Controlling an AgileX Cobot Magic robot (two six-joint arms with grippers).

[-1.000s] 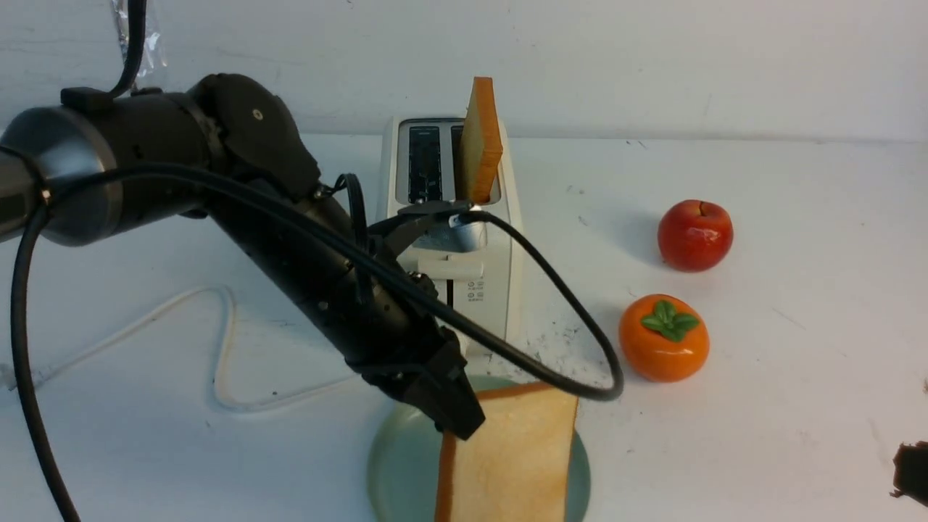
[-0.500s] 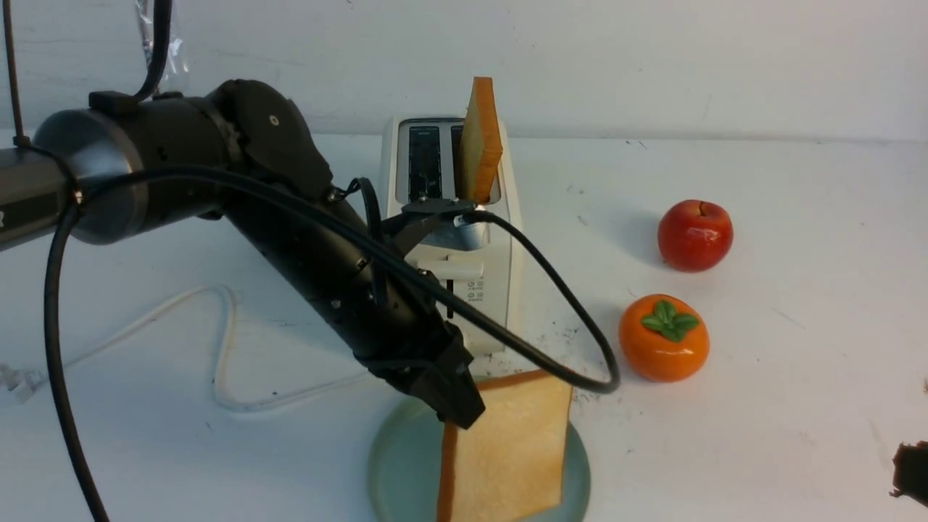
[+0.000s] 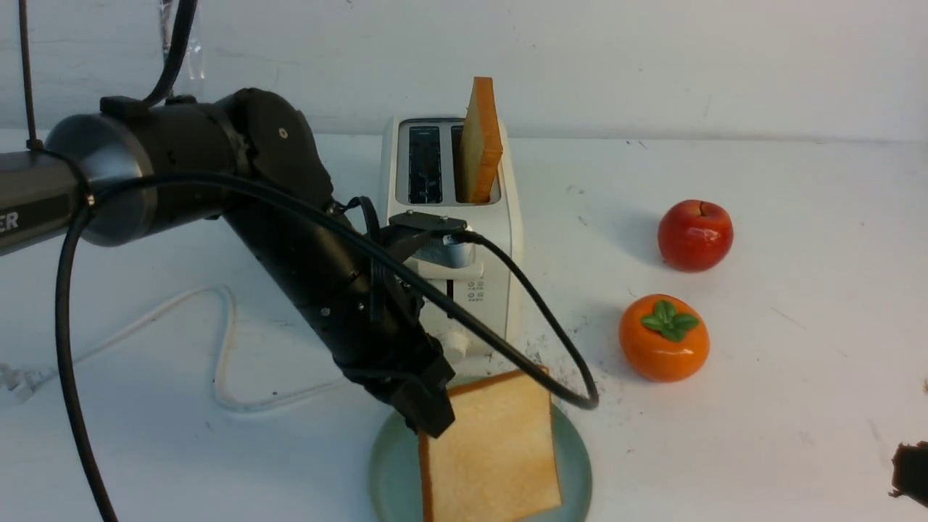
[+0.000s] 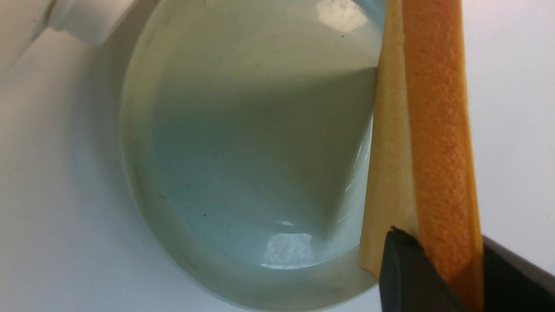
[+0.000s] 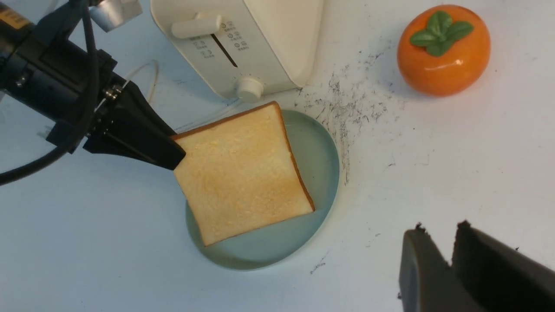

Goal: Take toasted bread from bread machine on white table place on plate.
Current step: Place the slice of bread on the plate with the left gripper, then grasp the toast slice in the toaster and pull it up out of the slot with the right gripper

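My left gripper [image 3: 433, 420] is opening at a corner of one toasted bread slice [image 3: 493, 449], tilted low over the pale blue-green plate [image 3: 573, 464]. The right wrist view shows this slice [image 5: 243, 173] across the plate [image 5: 316, 156]; I cannot tell whether it touches. In the left wrist view the slice [image 4: 433, 130] is edge-on between my fingers. The second slice [image 3: 480, 141] stands upright in the right slot of the bread machine [image 3: 507, 275] behind the plate. My right gripper [image 5: 438, 229] is part open and empty, above the white table [image 3: 797, 362] at the right.
A red apple [image 3: 694, 235] and an orange persimmon [image 3: 663, 337] sit right of the toaster. The white power cord [image 3: 225, 333] loops on the left. Dark specks [image 3: 558, 341] lie beside the plate. My left arm's cable hangs in front of the toaster.
My left gripper has moved left and back with the slice, and the slice has swung down flatter over the plate. The right gripper has not moved.
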